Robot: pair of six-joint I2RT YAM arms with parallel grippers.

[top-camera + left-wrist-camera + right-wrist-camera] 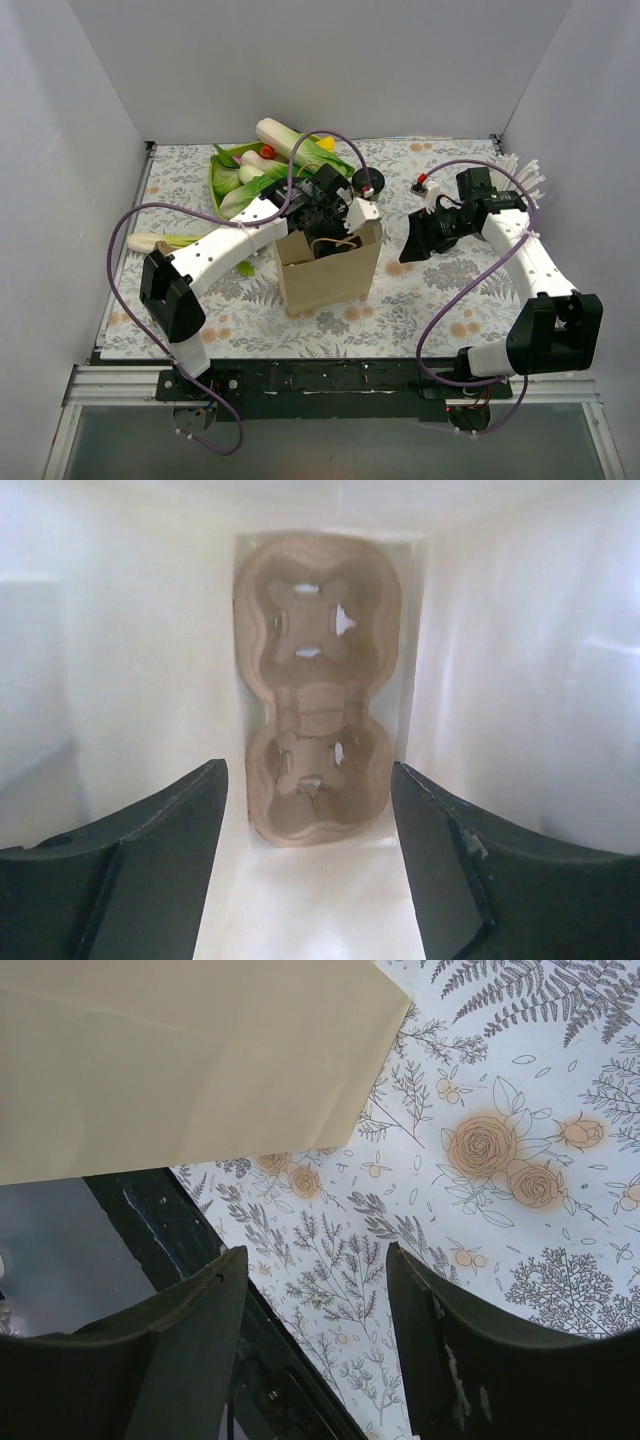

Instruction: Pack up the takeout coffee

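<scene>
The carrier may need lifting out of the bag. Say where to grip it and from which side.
Probably take the cup carrier at the narrow waist between its two wells, straight down from above. It lies flat on the floor of the bag, whose walls close in on all sides.

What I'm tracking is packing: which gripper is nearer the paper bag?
Left. The left gripper reaches into the paper bag; the right gripper hangs apart, to its right.

Left arm: white links, black joint housings.
Right arm: white links, blocky black joints.
Cables: purple loops along both arms.
Left gripper: broad matte black fingers, one pale chip.
Right gripper: black fingers, one scuffed pale.
</scene>
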